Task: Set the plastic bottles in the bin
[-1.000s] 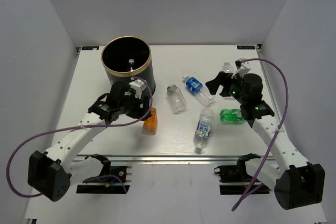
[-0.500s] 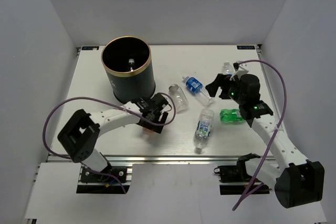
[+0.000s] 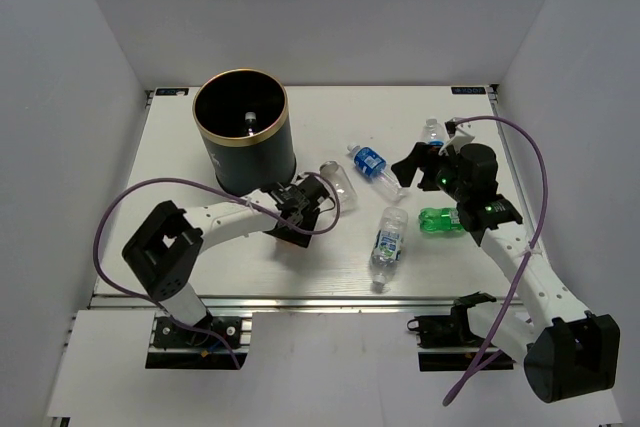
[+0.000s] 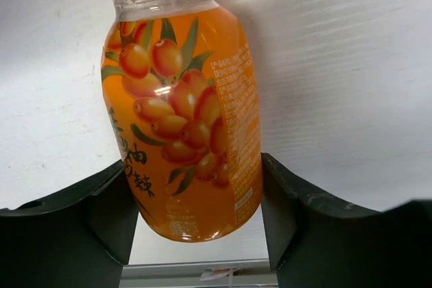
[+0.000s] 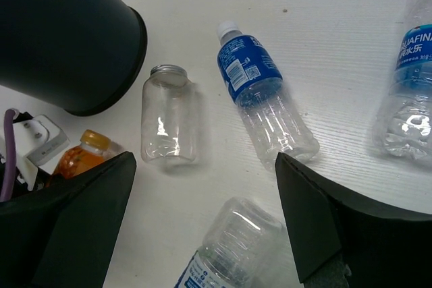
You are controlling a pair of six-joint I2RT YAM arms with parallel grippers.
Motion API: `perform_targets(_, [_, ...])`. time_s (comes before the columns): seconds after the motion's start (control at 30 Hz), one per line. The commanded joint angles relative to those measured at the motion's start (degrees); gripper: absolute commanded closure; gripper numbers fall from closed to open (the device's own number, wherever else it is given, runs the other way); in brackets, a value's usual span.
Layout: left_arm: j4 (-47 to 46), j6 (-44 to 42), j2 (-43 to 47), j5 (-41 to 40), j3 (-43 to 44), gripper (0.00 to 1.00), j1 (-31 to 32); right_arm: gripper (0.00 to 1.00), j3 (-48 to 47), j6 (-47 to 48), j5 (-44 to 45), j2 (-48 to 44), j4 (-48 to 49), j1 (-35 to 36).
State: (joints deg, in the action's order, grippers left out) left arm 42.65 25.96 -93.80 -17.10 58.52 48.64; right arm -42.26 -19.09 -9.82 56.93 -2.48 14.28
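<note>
The orange bottle (image 4: 182, 119) lies on the table between the fingers of my left gripper (image 4: 196, 166). The jaws are closed on both of its sides. In the top view the left gripper (image 3: 297, 215) covers it. The bin (image 3: 240, 132) stands at the back left. A plain clear bottle (image 3: 340, 187), a blue-label bottle (image 3: 372, 165), a second one (image 3: 388, 242), a green bottle (image 3: 440, 219) and a far bottle (image 3: 432, 132) lie on the table. My right gripper (image 3: 408, 165) hovers open and empty above the bottles.
The right wrist view shows the bin's wall (image 5: 61, 38), the clear bottle (image 5: 169, 123), the blue-label bottle (image 5: 260, 96) and the orange bottle's cap (image 5: 94, 141). White walls enclose the table on three sides. Purple cables loop beside both arms.
My left gripper moved almost straight down onto the orange bottle, and now grips it. The right arm barely shifted.
</note>
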Motion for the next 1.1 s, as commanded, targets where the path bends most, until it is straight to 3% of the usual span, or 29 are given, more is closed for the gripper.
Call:
perform_targets(0.0, [0.1,-0.6,3.8,0.7,5.2,0.74,1.7,0.11,0.3,0.0,-0.8,-1.3,1.8,0.0])
perform_targets(0.1, [0.1,-3.7,10.2,4.3,12.1,0.82,3.3,0.22,0.6,0.0,-0.8,-0.9,1.6,0.0])
perform_targets(0.2, [0.8,-6.4,14.4,2.0,21.2,0.82,4.2,0.62,0.5,0.8,-1.7,0.2,3.5,0.1])
perform_targets(0.23, [1.4,-6.4,16.4,-2.6,25.9,0.82,4.2,0.74,0.3,0.7,-1.5,0.3,3.4,0.2])
perform_targets(0.3, [1.4,-7.6,18.1,-8.9,30.0,0.82,3.0,0.74,0.2,1.2,-1.9,0.7,3.2,0.4])
perform_targets(0.33, [1.4,-7.6,18.9,-12.4,33.4,0.80,2.9,0.72,0.2,1.2,-2.0,0.9,3.1,0.2])
perform_targets(0.37, [1.4,-9.6,18.9,-15.6,35.3,0.80,2.3,0.63,-0.3,1.6,-2.3,1.3,2.9,0.6])
perform_targets(0.5, [1.9,-14.6,15.2,-27.9,44.6,0.77,0.1,0.39,-1.7,2.5,-5.3,4.1,0.8,1.4])
perform_targets(0.6, [3.7,-17.2,9.8,-30.0,52.0,0.74,-2.8,0.21,-2.6,3.5,-5.4,5.1,-0.9,3.5])
perform_targets(0.73, [3.8,-18.1,3.3,-30.8,54.2,0.69,-7.1,0.10,-3.6,4.2,-2.4,6.3,-4.1,6.1])
perform_targets(1.07, [-2.8,-18.2,-2.6,-22.6,48.2,0.63,-19.9,0.10,-1.3,3.5,5.9,4.2,-7.6,13.1])
